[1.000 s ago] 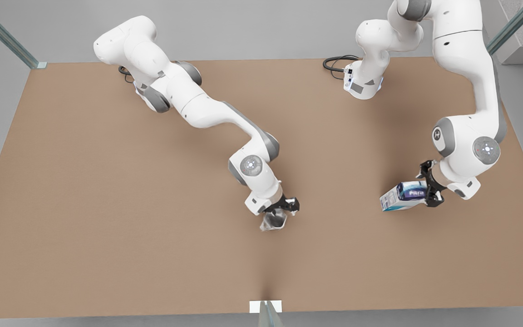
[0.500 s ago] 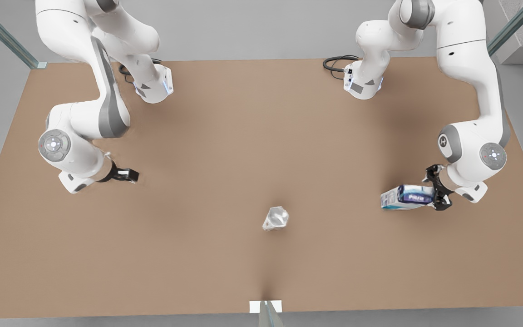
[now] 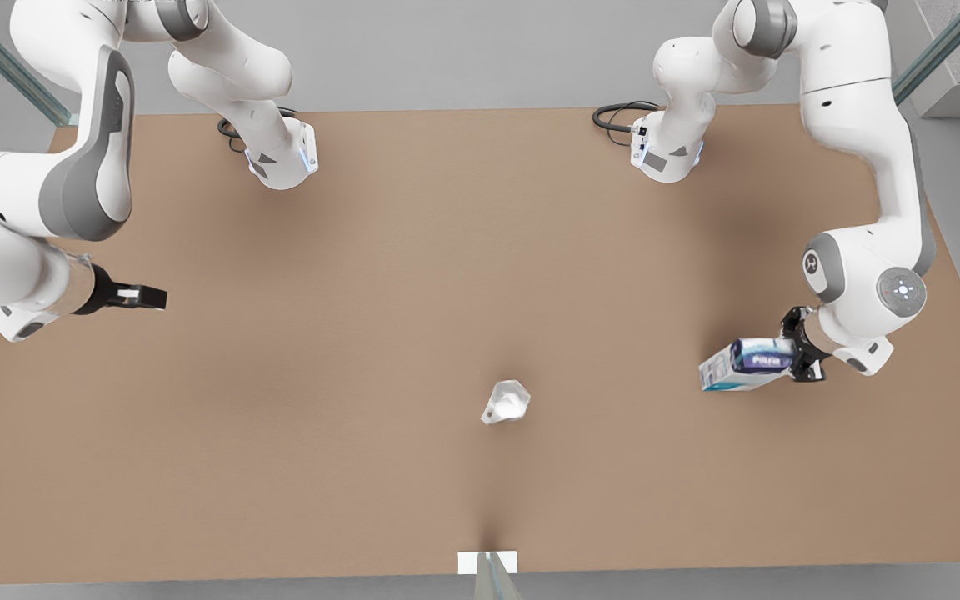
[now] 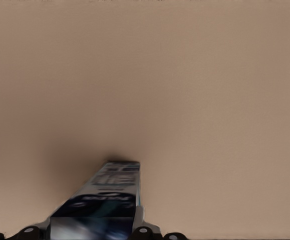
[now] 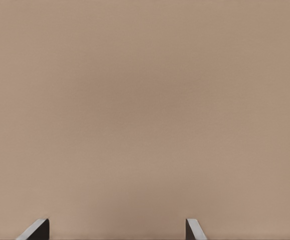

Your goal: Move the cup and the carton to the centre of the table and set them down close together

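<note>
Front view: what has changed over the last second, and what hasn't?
The right gripper let go of the cup, opened and pulled back to the front view's left edge of the table. The cup stayed put. The left gripper still clamps the carton, barely shifted.

Spread claw fingertips (image 5: 34,230) over bare table (image 5: 145,100)

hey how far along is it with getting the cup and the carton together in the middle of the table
About halfway. Done: the cup stands free near the middle of the table, and the right gripper is open, off at the front view's left. In hand: the left gripper is shut on the carton, far from the cup. Left: carry the carton over, set it beside the cup.
</note>
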Robot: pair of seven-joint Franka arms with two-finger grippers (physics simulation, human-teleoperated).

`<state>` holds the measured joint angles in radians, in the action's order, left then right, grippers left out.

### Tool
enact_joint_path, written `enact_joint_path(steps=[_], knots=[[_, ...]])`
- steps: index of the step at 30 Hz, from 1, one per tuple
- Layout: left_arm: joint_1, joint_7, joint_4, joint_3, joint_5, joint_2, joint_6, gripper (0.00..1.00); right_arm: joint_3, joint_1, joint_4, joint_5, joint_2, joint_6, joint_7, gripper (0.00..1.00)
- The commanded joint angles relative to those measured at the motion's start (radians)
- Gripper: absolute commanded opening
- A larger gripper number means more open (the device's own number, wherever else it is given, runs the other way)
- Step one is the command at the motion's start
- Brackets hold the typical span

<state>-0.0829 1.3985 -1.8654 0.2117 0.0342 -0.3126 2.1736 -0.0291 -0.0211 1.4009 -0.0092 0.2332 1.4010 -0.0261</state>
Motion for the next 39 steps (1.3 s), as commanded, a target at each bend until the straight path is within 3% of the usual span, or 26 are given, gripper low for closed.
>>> enact_joint_path(steps=[1,3,7,9,12,20,27,37,39], knots=[[0.000,-0.001,0.000,0.000,0.012,0.004,-0.003,0.59,0.000,0.000,-0.002,0.000,0.002,0.000,0.000,1.00],[-0.015,0.004,0.031,-0.002,0.032,0.073,-0.126,0.60,0.000,0.000,-0.019,0.000,0.009,-0.013,0.000,1.00],[-0.311,-0.047,0.045,-0.006,0.032,0.155,-0.311,0.60,-0.002,0.000,-0.020,0.000,0.009,-0.014,0.000,1.00],[-0.494,-0.043,0.041,-0.081,0.032,0.136,-0.278,0.60,-0.002,0.000,-0.020,0.000,0.009,-0.014,0.002,1.00],[-0.595,-0.032,0.055,-0.129,0.041,0.067,-0.158,0.62,-0.002,0.000,-0.020,0.000,0.009,-0.014,0.002,1.00],[-0.612,-0.041,0.048,-0.141,0.093,-0.014,-0.066,0.63,-0.002,0.000,-0.020,0.000,0.009,-0.016,0.002,1.00],[-0.612,-0.043,0.048,-0.141,0.093,-0.028,-0.063,0.99,-0.002,0.000,-0.022,0.000,0.012,-0.022,0.002,1.00],[-0.610,-0.032,0.061,-0.140,0.096,-0.007,-0.084,1.00,-0.002,0.000,-0.023,0.000,0.012,-0.022,0.002,1.00],[-0.610,-0.029,0.123,-0.138,0.113,0.010,-0.123,1.00,-0.002,0.000,-0.023,0.000,0.012,-0.022,0.002,1.00]])
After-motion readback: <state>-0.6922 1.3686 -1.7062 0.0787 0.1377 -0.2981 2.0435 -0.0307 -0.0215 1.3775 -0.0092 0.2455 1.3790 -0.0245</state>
